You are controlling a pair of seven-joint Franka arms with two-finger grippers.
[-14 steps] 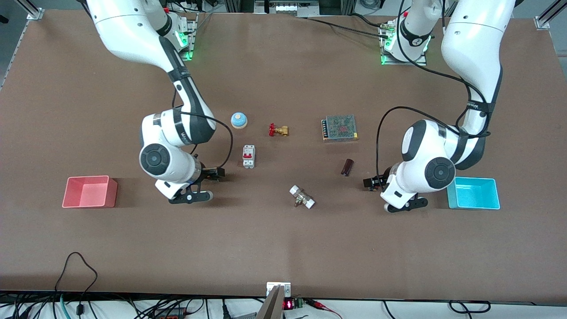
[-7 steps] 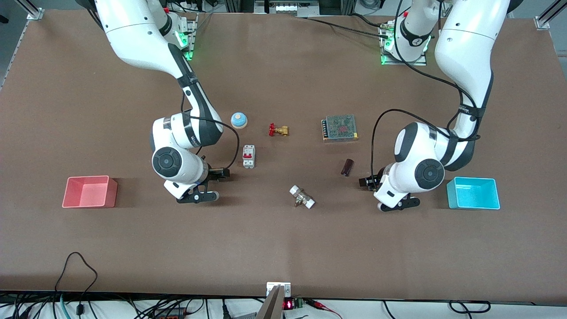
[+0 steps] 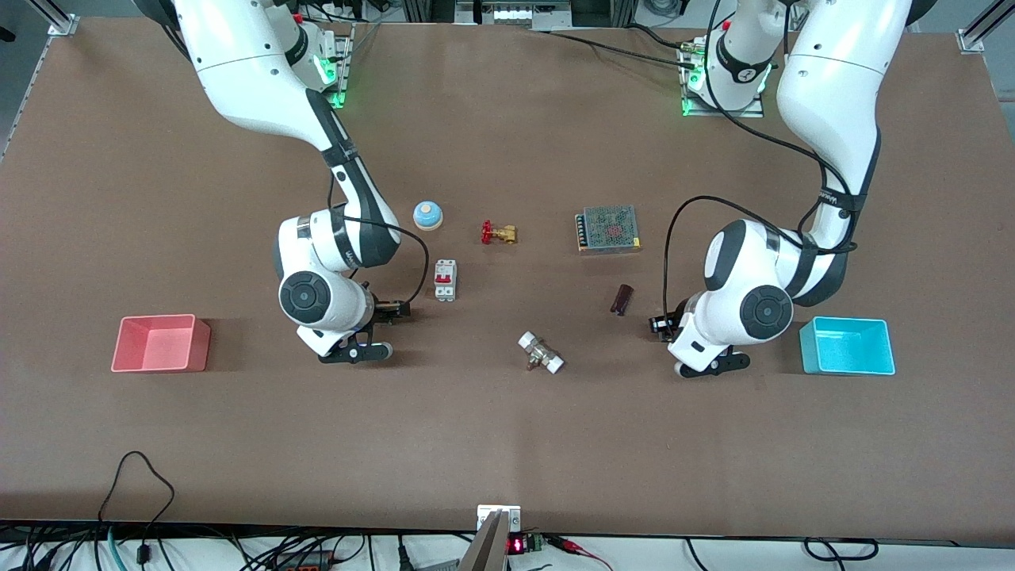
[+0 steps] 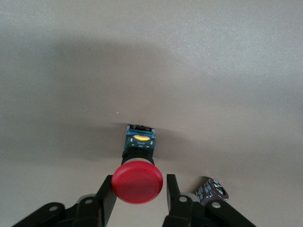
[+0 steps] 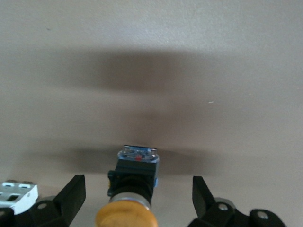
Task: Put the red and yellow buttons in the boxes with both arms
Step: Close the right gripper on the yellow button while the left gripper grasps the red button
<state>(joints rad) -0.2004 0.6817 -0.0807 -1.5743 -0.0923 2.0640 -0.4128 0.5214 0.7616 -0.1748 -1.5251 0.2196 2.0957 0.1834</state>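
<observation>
Left wrist view: flanking the cap of the red button (image 4: 137,182) with the left claw (image 4: 138,193), fingers (image 4: 106,201) drawn in to about the cap's width, a sliver of gap showing on one side, not clamping. Lying on the bench (image 4: 151,56) on its side, that button, cap toward the camera and black base pointing away. Resting just beside the claw, a dark cylinder (image 4: 210,191).

Right wrist view: straddling the yellow button (image 5: 132,189) with the right claw (image 5: 138,191), fingers (image 5: 75,189) spread wide, well apart from the button on both sides, gripping nothing. Lying on the bench likewise, cap toward the camera. Peeking in just beside one finger, a white breaker (image 5: 16,191).

Front view: hiding both buttons under the wrists. Hanging low over the bench between the cylinder and the cyan box (image 3: 806,349) with the left claw; hanging low beside the breaker with the right claw, well apart from the pink box (image 3: 200,345) at the right arm's end. Sitting farther from the camera than the claws, a blue bell (image 3: 427,214), a red-handled valve (image 3: 498,233) and a meshed power supply (image 3: 609,229). Lying between the two claws, nearer the camera, a white-ended fitting (image 3: 541,353).
</observation>
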